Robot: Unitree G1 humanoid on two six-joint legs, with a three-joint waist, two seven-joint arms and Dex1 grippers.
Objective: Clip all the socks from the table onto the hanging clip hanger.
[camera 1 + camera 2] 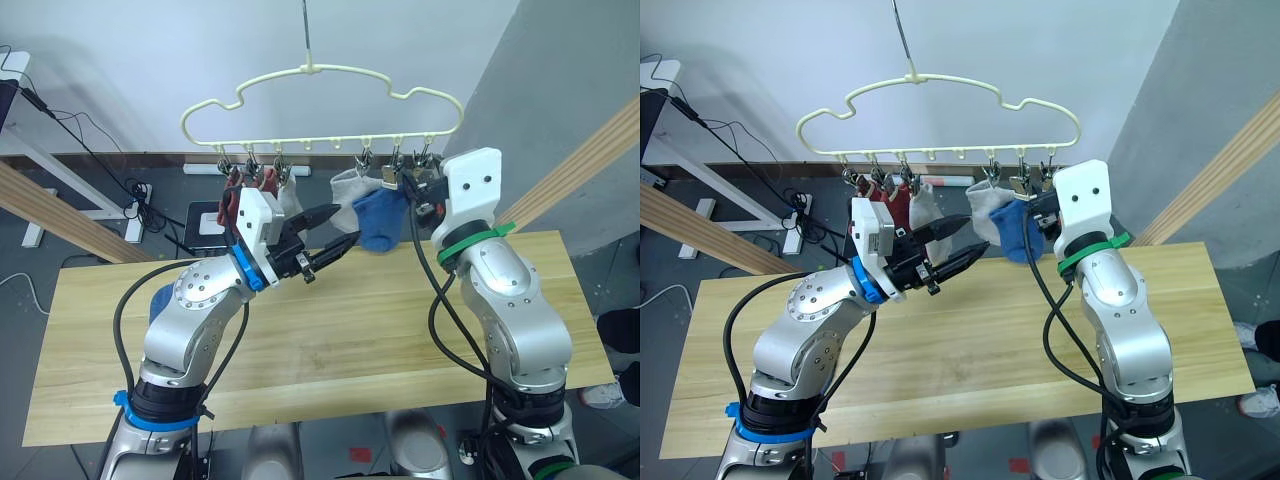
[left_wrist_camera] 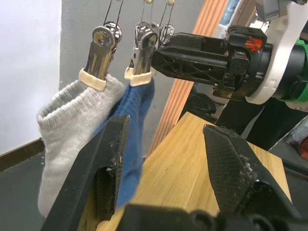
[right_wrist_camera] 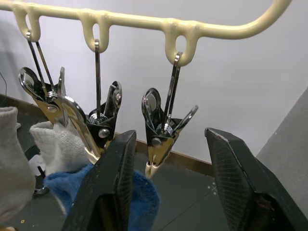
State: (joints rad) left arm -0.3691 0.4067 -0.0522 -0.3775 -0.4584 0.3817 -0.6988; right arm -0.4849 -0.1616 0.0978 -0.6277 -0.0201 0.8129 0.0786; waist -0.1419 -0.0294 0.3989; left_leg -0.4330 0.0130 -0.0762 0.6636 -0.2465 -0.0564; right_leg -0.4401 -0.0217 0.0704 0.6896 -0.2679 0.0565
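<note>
**Left gripper** (image 1: 348, 222): open, nothing held. It is raised above the table (image 1: 350, 330), with its fingers pointed toward the hung socks at the middle of the clip hanger (image 1: 330, 67).

**Right gripper** (image 3: 168, 168): open, nothing held. It is raised to the hanger's right end, where the empty end clip (image 3: 161, 139) is seen between its two fingers.

**Hung blue sock** (image 1: 380, 220): held by the clip just beside the empty one, close in front of both grippers. A light grey sock (image 1: 350, 185) is clipped next to it.

**Left end of the hanger:** two rust red socks (image 1: 232, 200) and a second grey sock (image 1: 288, 195) are held by the three clips there. Five clips are thus counted as filled and one as free.

**Loose blue sock** (image 1: 163, 298): a blue patch is seen on the table toward its far left corner. It is largely hidden behind the left arm and is judged to be the sixth sock.

**Deciding relation:** the loose sock lies below and behind the left gripper, on the robot's left, and well apart from the right gripper. The left arm is judged the nearer for the pick. The free clip lies at the opposite end of the hanger, so a carry across toward the right gripper is expected. The sock's long axis cannot be told, too little of it being shown.
</note>
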